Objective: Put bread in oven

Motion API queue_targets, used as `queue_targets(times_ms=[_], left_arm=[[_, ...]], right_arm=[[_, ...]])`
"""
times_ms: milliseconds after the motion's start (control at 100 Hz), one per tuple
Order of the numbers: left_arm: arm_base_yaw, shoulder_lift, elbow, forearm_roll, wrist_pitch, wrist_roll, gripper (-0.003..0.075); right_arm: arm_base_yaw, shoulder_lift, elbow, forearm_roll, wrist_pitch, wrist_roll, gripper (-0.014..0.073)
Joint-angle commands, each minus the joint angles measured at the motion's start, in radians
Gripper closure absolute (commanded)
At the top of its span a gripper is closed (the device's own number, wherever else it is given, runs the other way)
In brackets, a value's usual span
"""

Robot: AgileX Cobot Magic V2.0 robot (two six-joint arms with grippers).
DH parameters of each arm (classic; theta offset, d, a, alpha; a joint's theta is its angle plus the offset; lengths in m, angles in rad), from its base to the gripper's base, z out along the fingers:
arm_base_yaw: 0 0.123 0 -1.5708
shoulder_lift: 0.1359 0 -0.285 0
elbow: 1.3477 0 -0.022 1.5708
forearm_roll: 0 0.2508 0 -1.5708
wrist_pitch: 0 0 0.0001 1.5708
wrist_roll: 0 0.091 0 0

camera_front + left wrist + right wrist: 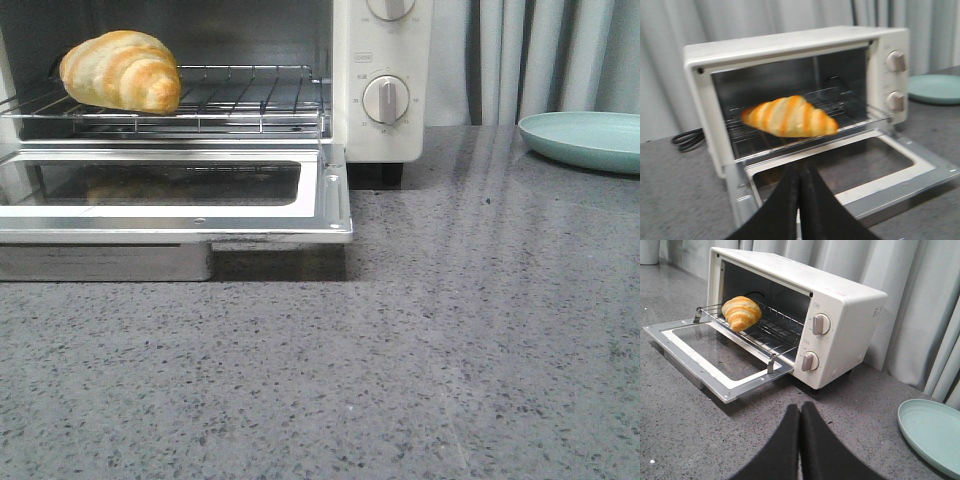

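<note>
- The right gripper shows its 2 black fingers pressed together with nothing between them, hanging above bare counter in front of the oven's dial side; it looks parked out of the way.
- The left gripper is also pinched closed and empty, sitting in front of the lowered door, which suits an arm that has no load to carry.
- That glass door lies flat and fully dropped, so the mouth of the oven is open and the wire rack reachable.
- The bread rests on the rack toward its left end, curved ridged top up, inside the cavity: placement appears done, door not yet shut.
- Farthest right, 1 pale green plate sits on the counter with nothing on it, well apart from the oven.
</note>
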Motion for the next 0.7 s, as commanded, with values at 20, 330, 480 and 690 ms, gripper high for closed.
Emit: queue_targets(times_ms=[20, 330, 480, 690], left_arm=[[0.086, 0.011, 0.07, 0.07, -0.147, -0.055, 0.0741], [0.24, -0.095, 0.302, 0.24, -0.179, -0.434, 0.0741], [0.24, -0.126, 0.345, 0.24, -0.145, -0.434, 0.0741], [0.24, -0.137, 0.356, 0.244, -0.087, -0.434, 0.0741]], right_arm=[[-0.005, 0.013, -0.02, -0.032, -0.07, 0.003, 0.0652], [-0.005, 0.013, -0.02, -0.032, -0.07, 0.003, 0.0652], [-0.005, 0.013, -0.02, -0.032, -0.07, 0.003, 0.0652], [-0.005, 0.013, -0.02, -0.032, -0.07, 0.003, 0.0652]])
